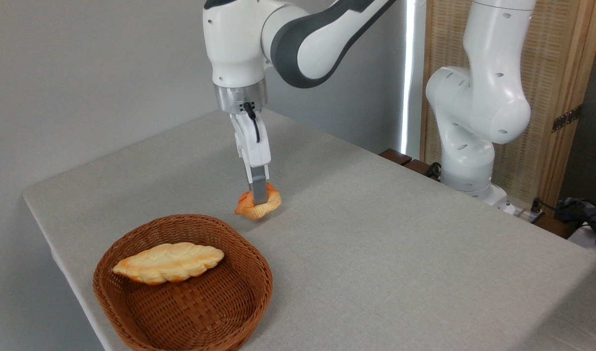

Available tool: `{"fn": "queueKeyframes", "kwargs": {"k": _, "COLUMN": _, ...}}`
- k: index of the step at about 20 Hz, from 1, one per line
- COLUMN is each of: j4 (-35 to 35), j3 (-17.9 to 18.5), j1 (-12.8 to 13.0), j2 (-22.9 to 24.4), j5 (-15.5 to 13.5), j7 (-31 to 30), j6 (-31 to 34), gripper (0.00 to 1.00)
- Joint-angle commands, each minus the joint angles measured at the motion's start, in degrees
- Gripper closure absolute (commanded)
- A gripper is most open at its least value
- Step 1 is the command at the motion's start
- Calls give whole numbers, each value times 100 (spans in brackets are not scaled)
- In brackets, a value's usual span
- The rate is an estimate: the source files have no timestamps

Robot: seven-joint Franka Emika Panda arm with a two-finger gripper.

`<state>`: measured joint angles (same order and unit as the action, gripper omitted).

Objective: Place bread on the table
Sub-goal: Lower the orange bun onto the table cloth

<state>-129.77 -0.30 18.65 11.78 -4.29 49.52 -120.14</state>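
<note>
- The gripper (pixel 259 197) points straight down, its jaws pinched onto the bread (pixel 258 203) – a small orange-golden bun with a lumpy top.
- The bun sits just beyond the far rim of the basket (pixel 132 312), outside it, low over the table (pixel 400 253); I cannot tell whether its underside is touching the cloth or hanging just clear.
- It looks light and soft to me – the sides seem to bulge a little round the finger, so I would guess it squashes easily and springs back.
- The hold is across the middle of the bun from above, which seems the sensible place; a grip on one lumpy edge might let it tip or slide out.
- Nothing about it looks slippery or fragile, though a hard squeeze could dent it.
- The basket is brown woven wicker, and in it lies one thing: a longer, paler braided loaf (pixel 168 263), resting across the far part of the floor.
</note>
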Motion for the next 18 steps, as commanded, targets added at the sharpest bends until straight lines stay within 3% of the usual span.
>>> {"fn": "queueKeyframes", "kwargs": {"k": 1, "j4": -31, "j3": 56, "j1": 113, "j2": -97, "j5": -81, "j7": 66, "j6": -177, "gripper": 39}}
{"fn": "queueKeyframes", "kwargs": {"k": 3, "j4": -66, "j3": 56, "j1": 113, "j2": -106, "j5": -81, "j7": 84, "j6": -177, "gripper": 33}}
{"fn": "queueKeyframes", "kwargs": {"k": 6, "j4": -101, "j3": 56, "j1": 104, "j2": -106, "j5": -72, "j7": 84, "j6": -168, "gripper": 1}}
{"fn": "queueKeyframes", "kwargs": {"k": 18, "j4": -84, "j3": 65, "j1": 95, "j2": -106, "j5": -46, "j7": 84, "j6": -150, "gripper": 0}}
